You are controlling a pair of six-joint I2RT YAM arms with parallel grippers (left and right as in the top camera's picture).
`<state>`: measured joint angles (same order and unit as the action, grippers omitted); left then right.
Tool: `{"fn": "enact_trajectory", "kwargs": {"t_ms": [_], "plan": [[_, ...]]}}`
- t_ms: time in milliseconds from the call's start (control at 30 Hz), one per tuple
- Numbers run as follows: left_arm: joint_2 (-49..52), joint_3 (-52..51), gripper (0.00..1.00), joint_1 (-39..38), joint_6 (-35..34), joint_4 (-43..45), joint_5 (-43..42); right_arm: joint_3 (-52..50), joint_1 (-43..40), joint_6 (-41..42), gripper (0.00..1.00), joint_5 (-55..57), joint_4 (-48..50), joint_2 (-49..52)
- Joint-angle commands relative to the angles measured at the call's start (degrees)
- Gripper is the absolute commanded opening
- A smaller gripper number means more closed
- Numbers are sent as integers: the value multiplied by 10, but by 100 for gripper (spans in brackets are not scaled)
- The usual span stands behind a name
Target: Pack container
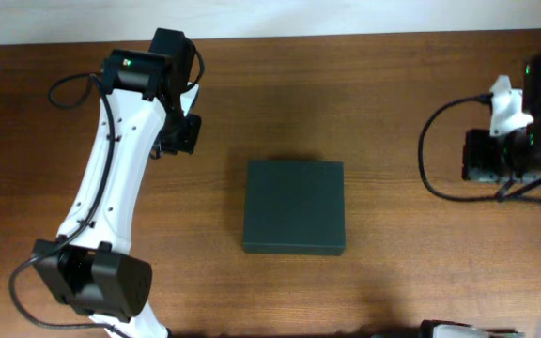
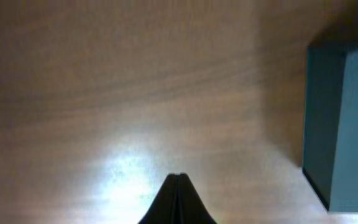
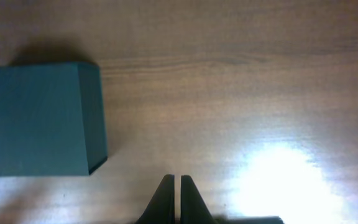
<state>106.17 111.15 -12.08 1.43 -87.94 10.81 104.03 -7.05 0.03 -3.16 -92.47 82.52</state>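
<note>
The container (image 1: 294,207), a dark green-black box with its lid lying flat and shut, sits on the wooden table (image 1: 402,84) at the centre of the overhead frame, square to the table edges and well apart from both arms, probably so that either one can reach it. The left gripper (image 2: 178,179) has its fingers pressed together with nothing between them, pointing down at bare wood. In its wrist view the container shows only at the right edge, so this arm, in the upper left of the overhead frame, looks parked to the side and not engaged. The right gripper (image 3: 177,182) is likewise closed and empty, only a thin slit between its fingers, and the container fills the left part of its view, clear of the tips. No items to pack show anywhere and the lid is not yet lifted, so the task looks barely begun; opening the flap seems the first need
</note>
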Motion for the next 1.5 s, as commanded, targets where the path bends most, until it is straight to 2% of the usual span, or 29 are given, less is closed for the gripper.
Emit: {"fn": "enact_trajectory", "kwargs": {"t_ms": [0, 267, 433, 700, 933, 1467], "plan": [[-66, -35, 2, -1, -10, 31, 3, -83, 4, -10, 4, -56, 40, -38], [-180, -197, 2, 16, -10, 151, -23, -281, 80, -17, 4, -99, 174, -82], [-235, -313, 2, 43, -10, 229, -50, -341, 173, -17, 4, -99, 254, -79], [-242, -429, 2, 60, -10, 313, -80, -378, 304, -17, 4, -97, 315, -38], [-242, -450, 2, 60, -12, 339, -83, -381, 360, -28, 4, -93, 351, 28], [-242, -450, 2, 60, -12, 332, -83, -392, 363, -30, 4, -93, 368, 116]]}}
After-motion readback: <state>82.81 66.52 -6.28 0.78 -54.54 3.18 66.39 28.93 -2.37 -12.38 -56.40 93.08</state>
